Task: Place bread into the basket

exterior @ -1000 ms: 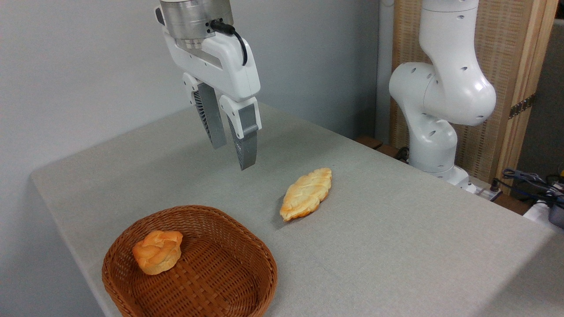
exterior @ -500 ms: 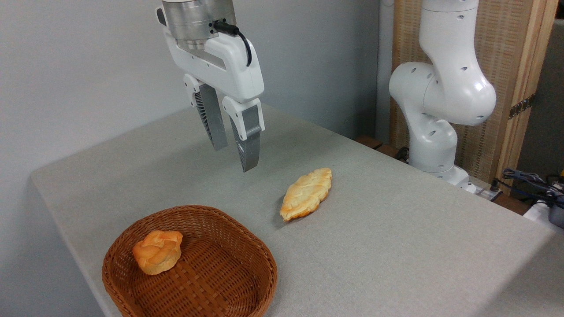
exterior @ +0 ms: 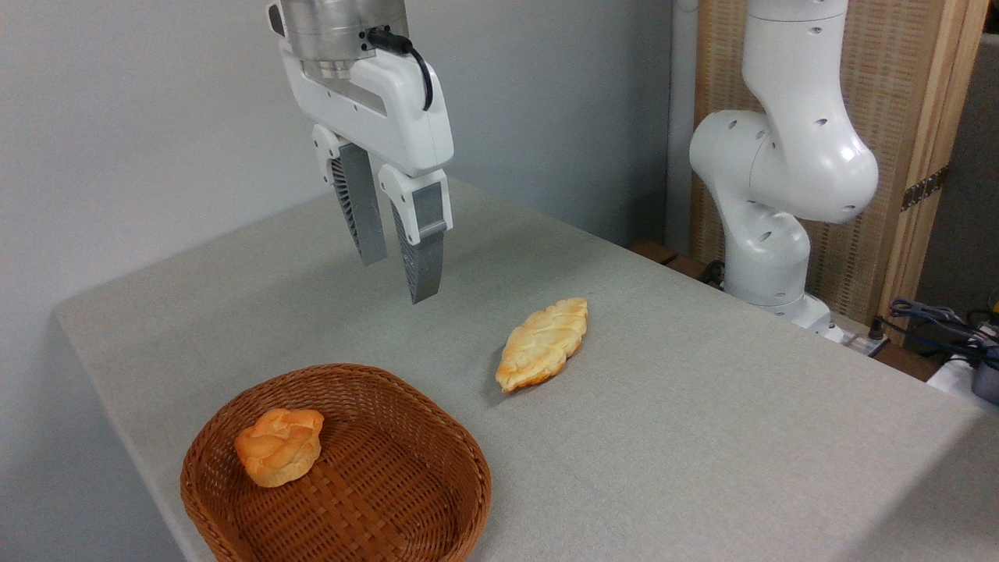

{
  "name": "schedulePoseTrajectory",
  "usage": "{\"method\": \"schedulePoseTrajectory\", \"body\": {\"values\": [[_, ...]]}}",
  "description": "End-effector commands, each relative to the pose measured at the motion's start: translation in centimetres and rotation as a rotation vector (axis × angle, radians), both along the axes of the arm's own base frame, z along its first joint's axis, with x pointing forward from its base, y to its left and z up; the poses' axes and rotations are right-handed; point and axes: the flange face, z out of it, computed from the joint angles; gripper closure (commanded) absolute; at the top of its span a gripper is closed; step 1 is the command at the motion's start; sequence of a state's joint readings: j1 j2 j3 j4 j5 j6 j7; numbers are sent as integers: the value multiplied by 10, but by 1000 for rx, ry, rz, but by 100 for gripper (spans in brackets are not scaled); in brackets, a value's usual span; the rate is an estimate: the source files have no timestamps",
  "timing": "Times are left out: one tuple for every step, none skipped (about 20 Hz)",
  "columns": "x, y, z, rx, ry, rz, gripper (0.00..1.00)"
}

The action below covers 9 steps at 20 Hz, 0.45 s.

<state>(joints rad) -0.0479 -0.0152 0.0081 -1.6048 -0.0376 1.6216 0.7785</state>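
Observation:
The bread (exterior: 279, 446), a small knotted bun with an orange-golden top, lies inside the basket (exterior: 406, 488) near its left wall. The basket is reddish-brown wicker and sits at the table's front left corner. My gripper (exterior: 396, 278) hangs well above the table, behind and to the right of the basket. Its grey fingers (exterior: 421, 261) point down and stand apart with nothing between them.
A longer pale-yellow scored pastry (exterior: 543, 343) lies on the grey table (exterior: 687, 437) to the right of the basket. The arm's white base (exterior: 769, 226) stands at the table's far right edge, with cables (exterior: 936, 320) beyond it. A grey wall is behind.
The gripper has shifted slightly left and a little up after first drifting right. The bread, basket and pastry have not moved.

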Motion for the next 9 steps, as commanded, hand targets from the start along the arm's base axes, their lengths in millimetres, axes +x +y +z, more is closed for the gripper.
{"method": "schedulePoseTrajectory", "body": {"values": [[4,1,5,-19,-16,23,0],[4,1,5,-19,-15,24,0],[4,1,5,-19,-16,23,0],[4,1,5,-19,-15,24,0],[4,1,4,-19,-14,24,0],[4,1,4,-19,-14,24,0],[4,1,4,-19,-14,23,0],[4,4,4,-19,-14,29,0],[4,8,5,-20,-14,35,0]]}}
